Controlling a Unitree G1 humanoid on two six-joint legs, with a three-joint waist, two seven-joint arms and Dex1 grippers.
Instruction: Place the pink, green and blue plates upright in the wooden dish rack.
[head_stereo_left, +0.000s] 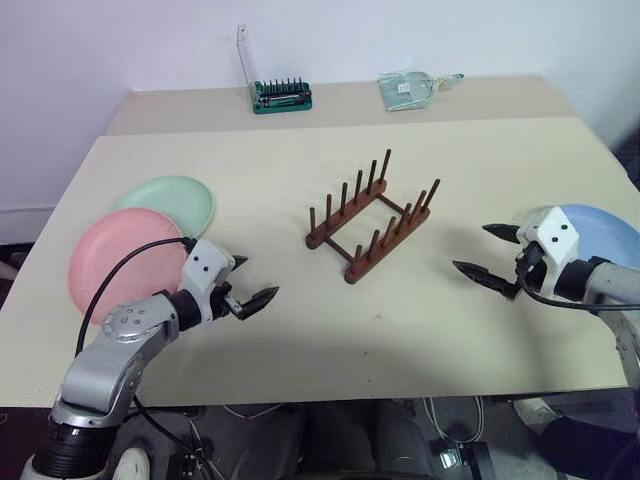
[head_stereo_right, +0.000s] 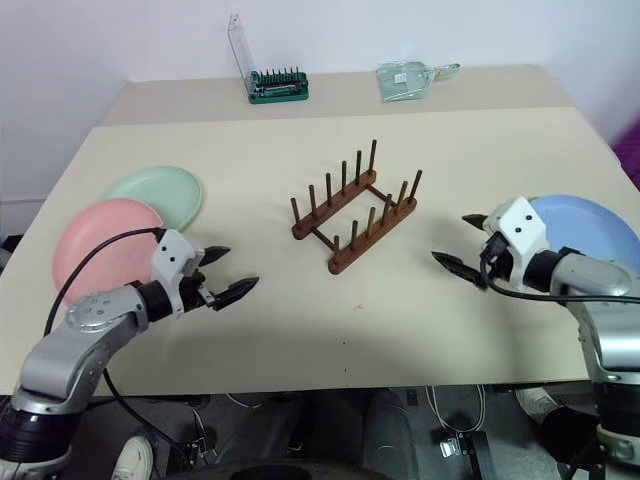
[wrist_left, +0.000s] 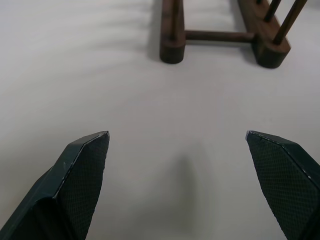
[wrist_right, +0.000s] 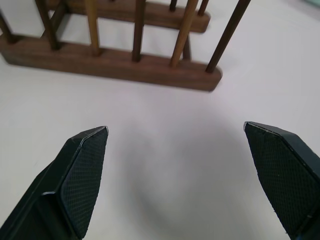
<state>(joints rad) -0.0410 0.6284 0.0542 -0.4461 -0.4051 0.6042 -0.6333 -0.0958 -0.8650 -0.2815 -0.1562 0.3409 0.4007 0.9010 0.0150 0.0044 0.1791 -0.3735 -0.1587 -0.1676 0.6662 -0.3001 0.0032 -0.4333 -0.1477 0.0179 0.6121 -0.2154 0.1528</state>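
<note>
Both grippers, left (head_stereo_left: 246, 283) and right (head_stereo_left: 487, 254), are hanging wide and empty over the tabletop (head_stereo_left: 300, 330). The rack (head_stereo_left: 371, 216) is standing between them, unfilled; pink (head_stereo_left: 110, 255), green (head_stereo_left: 172, 200) and blue (head_stereo_left: 610, 232) plates are lying flat, likely slipping when pinched.
</note>
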